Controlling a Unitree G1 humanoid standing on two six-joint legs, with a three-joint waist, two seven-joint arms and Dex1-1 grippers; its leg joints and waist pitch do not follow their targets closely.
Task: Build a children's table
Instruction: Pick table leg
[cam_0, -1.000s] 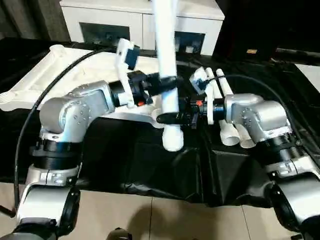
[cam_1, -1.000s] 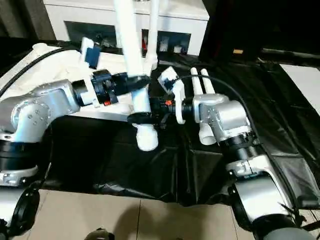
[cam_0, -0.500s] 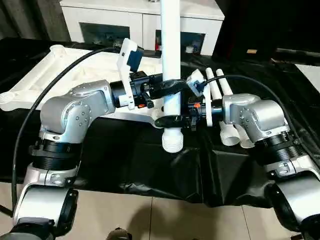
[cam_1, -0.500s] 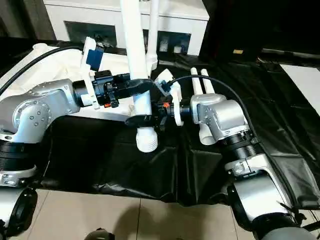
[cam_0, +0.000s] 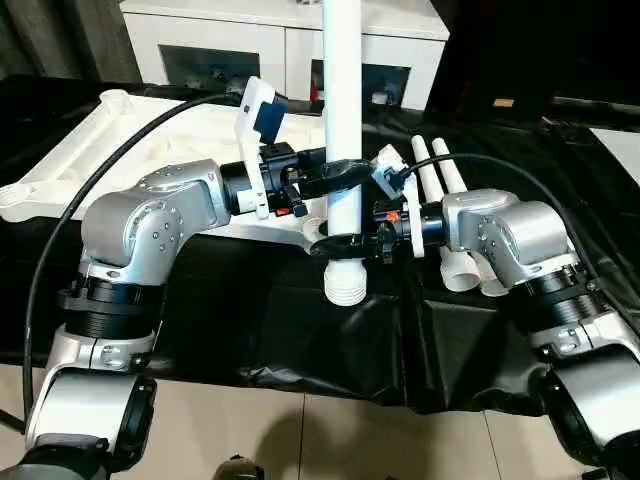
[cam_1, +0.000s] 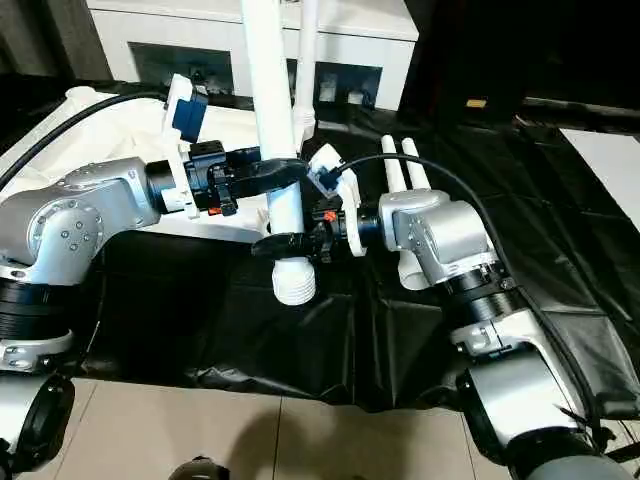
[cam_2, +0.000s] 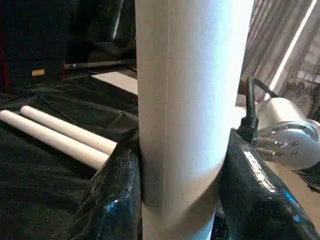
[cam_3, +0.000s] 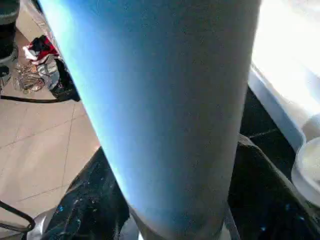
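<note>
Black cloth (cam_0: 300, 330) bears one tabletop (cam_0: 130, 150), two legs (cam_0: 440, 200); both grippers' fingers (cam_2: 115, 200) clamp one upright leg (cam_0: 342, 120).

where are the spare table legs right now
In the left eye view, the spare legs lie on the black cloth beside the right forearm.

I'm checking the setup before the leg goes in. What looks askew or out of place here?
Nothing stands out. The leg stands upright in both grippers, the left gripper above the right gripper. Two spare legs lie side by side on the black cloth, beside the upturned tabletop.
</note>
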